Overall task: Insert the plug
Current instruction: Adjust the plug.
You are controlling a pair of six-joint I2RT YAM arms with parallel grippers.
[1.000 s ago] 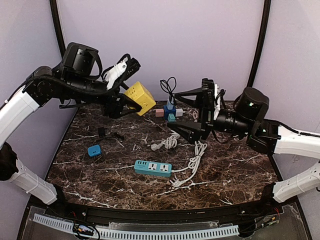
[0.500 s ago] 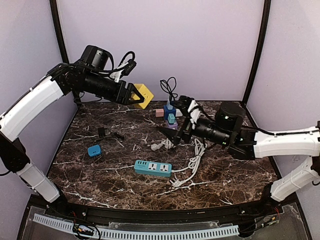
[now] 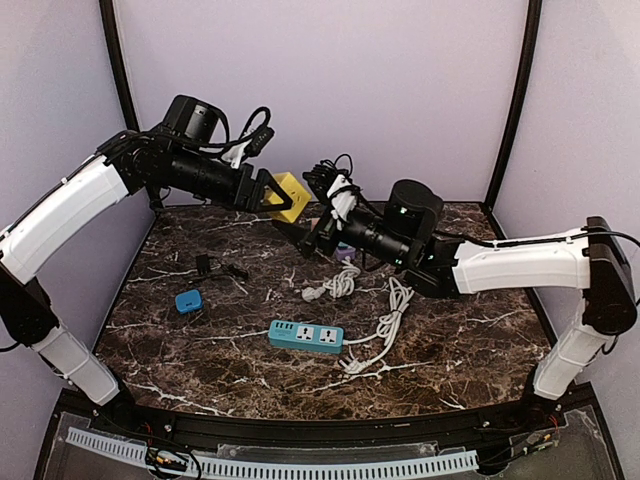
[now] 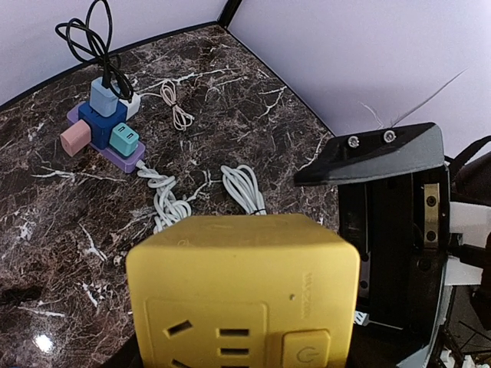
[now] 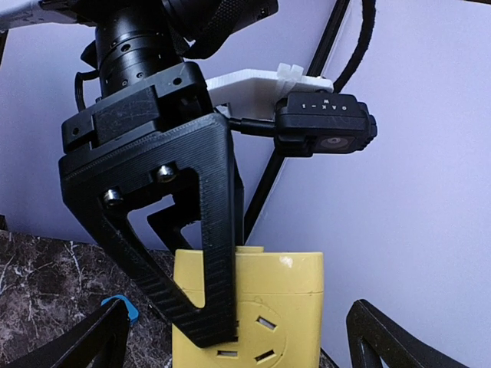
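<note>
Left claw [image 3: 268, 192] is clamped on the yellow socket cube [image 3: 287, 195], one black finger [image 5: 201, 253] running down across the cube's side. That arm reaches out level from the left, so the cube hangs in the air well behind and above the teal power strip [image 3: 305, 336], close to the back wall.

Right claw [image 3: 303, 205] is spread as wide as it goes and has nothing in it. Its arm stretches in long from the right, and its fingertips sit just beside the cube, one higher and one lower.

The cube itself is bright yellow with rounded corners. The face in the left wrist view has a three-pin socket, a two-pin socket and a power button. Another face, in the right wrist view, has its own three-pin holes, partly covered by that black finger.

Down on the marble table [image 3: 470, 340], white cables [image 3: 342, 281] lie coiled just behind the strip. A small blue box [image 3: 188, 300] sits to the strip's left. The cluster of coloured adapters [image 4: 103, 130] is further back, mostly hidden under the right arm in the top view.
</note>
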